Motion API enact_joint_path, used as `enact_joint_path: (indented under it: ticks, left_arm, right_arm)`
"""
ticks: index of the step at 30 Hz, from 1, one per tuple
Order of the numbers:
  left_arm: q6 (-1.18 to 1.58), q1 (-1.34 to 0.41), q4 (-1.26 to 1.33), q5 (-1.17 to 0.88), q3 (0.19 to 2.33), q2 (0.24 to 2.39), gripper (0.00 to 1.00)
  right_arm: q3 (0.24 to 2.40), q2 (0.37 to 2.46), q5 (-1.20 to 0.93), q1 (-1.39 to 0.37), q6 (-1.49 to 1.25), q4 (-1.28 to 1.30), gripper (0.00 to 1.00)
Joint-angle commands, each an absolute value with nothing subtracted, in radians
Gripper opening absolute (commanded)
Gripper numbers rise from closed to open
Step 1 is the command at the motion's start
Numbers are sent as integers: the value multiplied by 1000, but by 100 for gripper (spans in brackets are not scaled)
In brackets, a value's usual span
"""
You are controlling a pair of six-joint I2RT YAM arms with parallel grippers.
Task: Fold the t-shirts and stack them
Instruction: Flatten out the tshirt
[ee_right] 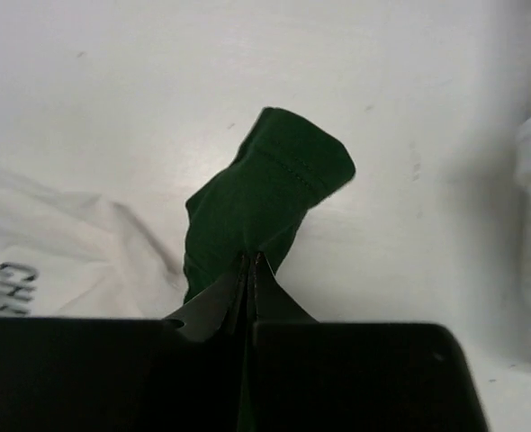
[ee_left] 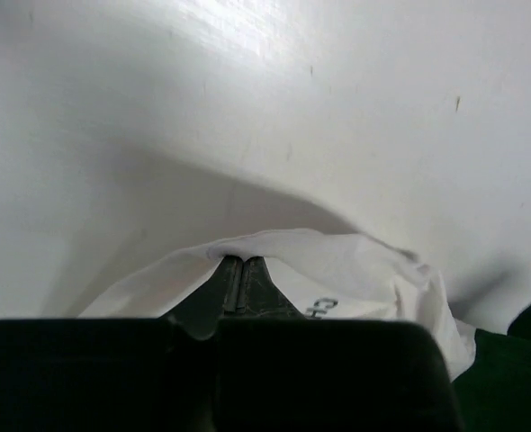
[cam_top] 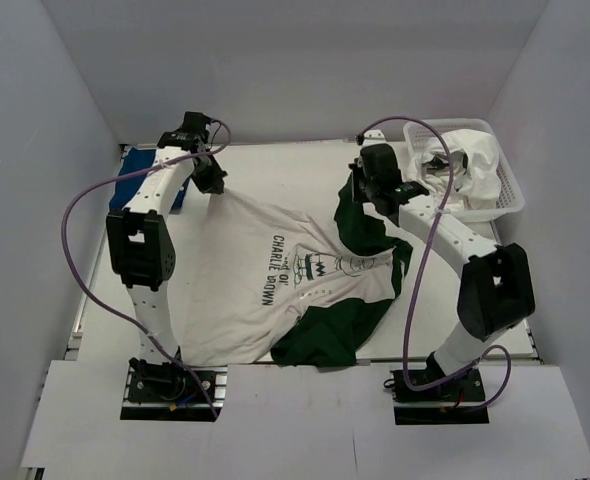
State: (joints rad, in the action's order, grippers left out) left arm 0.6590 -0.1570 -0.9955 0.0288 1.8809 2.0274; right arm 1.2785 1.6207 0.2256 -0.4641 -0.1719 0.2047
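Observation:
The white tee (cam_top: 275, 270) with dark green sleeves and the Charlie Brown print lies spread in the middle of the table. My left gripper (cam_top: 211, 183) is shut on its white hem corner at the far left; the pinched white fabric (ee_left: 274, 247) drapes over my fingertips. My right gripper (cam_top: 367, 192) is shut on a dark green sleeve (ee_right: 265, 189) at the far right, lifted off the table. The other green sleeve (cam_top: 325, 335) lies at the near edge. The folded royal-blue tee (cam_top: 140, 180) lies at the far left, behind my left arm.
A white plastic basket (cam_top: 510, 180) holding white cloth stands at the far right corner. Grey walls close in the table on three sides. Purple cables loop from both arms.

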Motion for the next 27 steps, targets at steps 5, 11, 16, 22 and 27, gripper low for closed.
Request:
enact_joint_path:
  ticks: [5,11,16,22,27]
  left_arm:
    - [701,-92,-1043,92,2146,2219,0]
    - [710,-61,-1045,48,2293,2358,99]
    - [677,-61,-954,20,2171,2248,99]
    - [597,-109,-865,-90,2019,2177,99]
    - [586,-133,-831,-158,1940,2229,99]
  right_arm:
    - [1564,1857,577,-445,-19,124,0]
    - [1989,2183,411,-437,13,351,90]
    - [1846,2042,287,-416,-61,364,90]
    - [1645,1925,241,-361,-212,434,90]
    - [1690,2009,11,-307,-244,443,90]
